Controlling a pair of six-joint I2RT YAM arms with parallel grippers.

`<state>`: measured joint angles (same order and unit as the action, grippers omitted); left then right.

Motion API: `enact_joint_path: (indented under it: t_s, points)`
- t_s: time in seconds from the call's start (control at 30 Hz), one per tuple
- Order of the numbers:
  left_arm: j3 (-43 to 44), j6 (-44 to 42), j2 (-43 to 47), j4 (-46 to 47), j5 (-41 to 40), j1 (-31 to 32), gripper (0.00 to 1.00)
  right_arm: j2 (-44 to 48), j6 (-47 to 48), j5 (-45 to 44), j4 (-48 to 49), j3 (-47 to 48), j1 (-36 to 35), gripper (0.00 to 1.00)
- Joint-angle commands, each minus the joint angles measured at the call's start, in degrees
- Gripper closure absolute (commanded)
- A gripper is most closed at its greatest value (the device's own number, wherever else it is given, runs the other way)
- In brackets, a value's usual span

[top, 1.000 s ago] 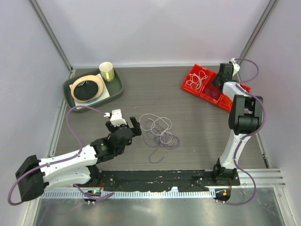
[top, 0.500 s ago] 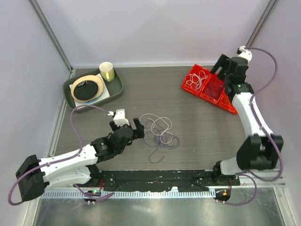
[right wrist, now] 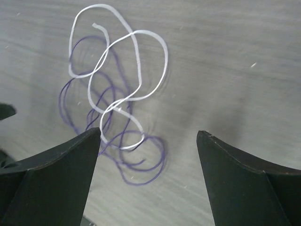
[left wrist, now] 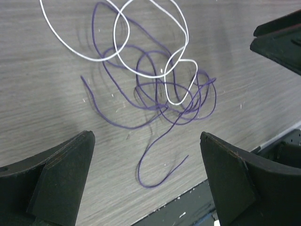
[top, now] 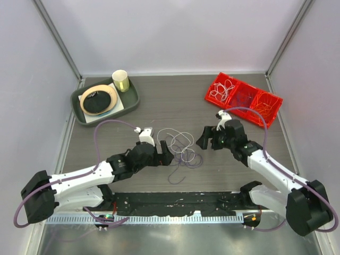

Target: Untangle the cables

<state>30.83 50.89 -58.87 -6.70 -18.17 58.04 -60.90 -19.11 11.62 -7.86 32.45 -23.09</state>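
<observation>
Item: cables point(top: 180, 147), white and purple, interlooped mid-table point(top: 159, 106) between both arms. Left gripper point(top: 168, 152) and right gripper point(top: 202, 139): jaws wide, empty, flanking the tangle. Handling advice: each pinches one colour, clear of crossings, then draws apart slowly

no text, label or number can be read anywhere

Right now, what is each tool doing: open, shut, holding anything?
Left tool: open, holding nothing; the cables lie loose ahead of it.
Right tool: open, holding nothing.
</observation>
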Motion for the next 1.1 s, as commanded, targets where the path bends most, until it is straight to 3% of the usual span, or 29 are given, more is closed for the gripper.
enact_joint_path:
  t_s: [0.0, 0.13, 0.27, 0.5, 0.6, 0.7, 0.93, 1.0, 1.07]
  points:
    - [-1.82, 2.80, 2.09, -0.16, 5.34, -0.03, 0.00, 6.85, -7.77, 8.67, 7.59, -5.10, -1.43, 0.11]
    - [-4.72, 3.07, 4.46, 1.08, 6.31, -0.12, 0.00, 10.45, -3.14, 12.55, 13.04, -9.76, -4.59, 0.12]
    - [-4.55, 2.72, 6.05, -0.59, 6.92, -0.12, 0.00, 10.72, 3.98, 6.14, 13.92, -12.23, -6.88, 0.13]
    - [-4.90, 2.63, 7.72, -1.56, 7.28, -0.12, 0.00, 0.19, 9.61, 7.19, 20.07, -10.74, -9.86, 0.16]
    - [-4.73, 2.54, 8.51, -2.79, 6.84, -0.12, 0.00, -5.00, 9.53, 7.98, 19.55, -8.90, -10.66, 0.22]
    - [-5.08, 2.54, 9.48, -2.79, 6.31, -0.12, 0.00, -7.91, 8.83, 8.60, 19.63, -8.19, -11.27, 0.33]
    - [-4.55, 1.93, 10.62, -4.46, 4.29, -0.12, 0.00, -5.64, 7.78, 8.86, 25.43, -8.28, -14.61, 0.88]
    - [-4.29, 1.84, 11.50, -5.34, 3.59, -0.03, 0.00, -3.36, 5.85, 8.25, 24.48, -7.58, -15.05, 0.99]
    - [-4.20, 1.67, 12.37, -6.22, 2.54, -0.12, 0.00, -1.33, 3.31, 8.07, 21.58, -4.42, -15.40, 0.99]
